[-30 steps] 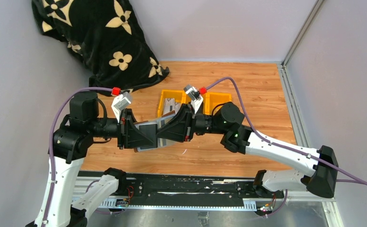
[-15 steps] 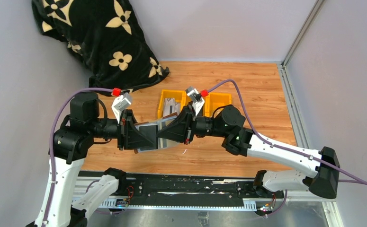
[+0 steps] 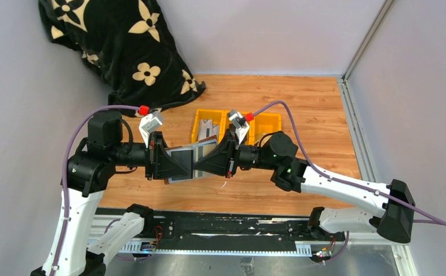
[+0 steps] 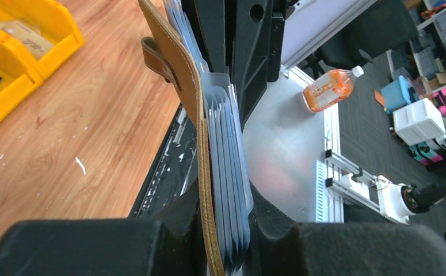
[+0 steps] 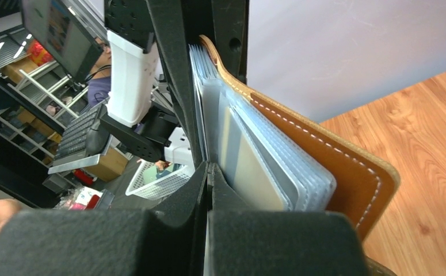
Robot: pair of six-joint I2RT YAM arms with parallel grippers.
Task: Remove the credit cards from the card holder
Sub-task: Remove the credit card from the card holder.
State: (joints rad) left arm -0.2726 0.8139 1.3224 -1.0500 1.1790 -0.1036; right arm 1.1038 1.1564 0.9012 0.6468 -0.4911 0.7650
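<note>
My left pincer (image 4: 225, 241) is clamped on the card holder (image 4: 177, 69), held on edge above the table (image 4: 94, 115): tan stitched leather outside, fanned clear sleeves (image 4: 226, 144) inside. My right pincer (image 5: 208, 190) is pressed together on them. Yellow bins (image 4: 19, 52) lie beyond.

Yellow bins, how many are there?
3. One yellow bin is in the middle of the top view; two more are right beside it on its right, partly behind the right arm. The arms could hide more.
</note>
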